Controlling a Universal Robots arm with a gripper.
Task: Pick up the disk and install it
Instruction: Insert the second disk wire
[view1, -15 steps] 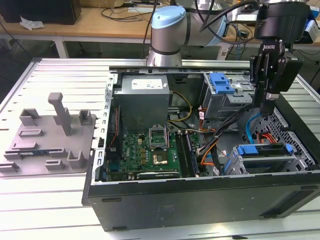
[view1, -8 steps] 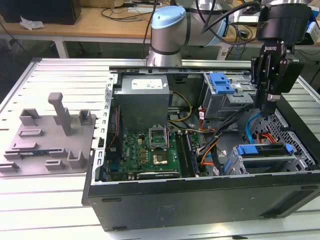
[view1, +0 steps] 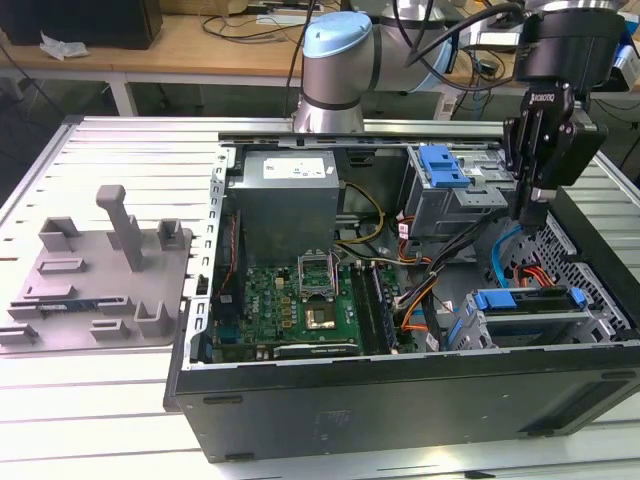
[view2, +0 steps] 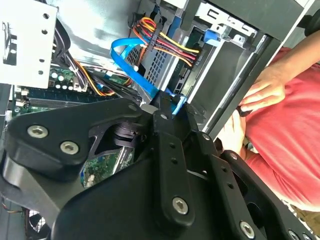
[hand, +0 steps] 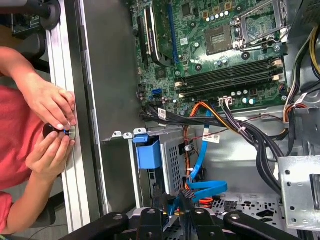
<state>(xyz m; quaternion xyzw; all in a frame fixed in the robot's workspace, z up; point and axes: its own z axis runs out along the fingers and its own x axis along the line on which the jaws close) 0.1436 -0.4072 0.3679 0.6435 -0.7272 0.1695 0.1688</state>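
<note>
an open computer case (view1: 400, 400) lies on its side on a slatted metal table (view1: 120, 400), its interior facing up. the arm (view1: 338, 70) rises behind the case at the far side. inside, a grey power supply (view1: 290, 205) sits at the far left of the exterior view, and a green motherboard (view1: 300, 305) lies nearer, below it. a grey fixture plate (view1: 95, 275) with upright blocks rests on the table to the exterior view's left, apart from the case.

the disk (view1: 530, 312), silver with a bright blue carrier frame, lies in the drive cage at the near right corner of the case in the exterior view; a second blue-handled bay (view1: 443, 165) stands farther back. the black gripper (view1: 530, 212) hangs inside the case just above and behind the disk, pointing down, apart from it. its fingers (view2: 165, 112) appear drawn close together in the second wrist view, with a blue flat cable (hand: 202, 165) between them. the cable and a bundle of red, yellow and orange wires (view2: 167, 42) run beside the cage.

a person's hands (hand: 50, 125), below a red sleeve, rest on the table rail outside the case wall, pinching a small dark object.
</note>
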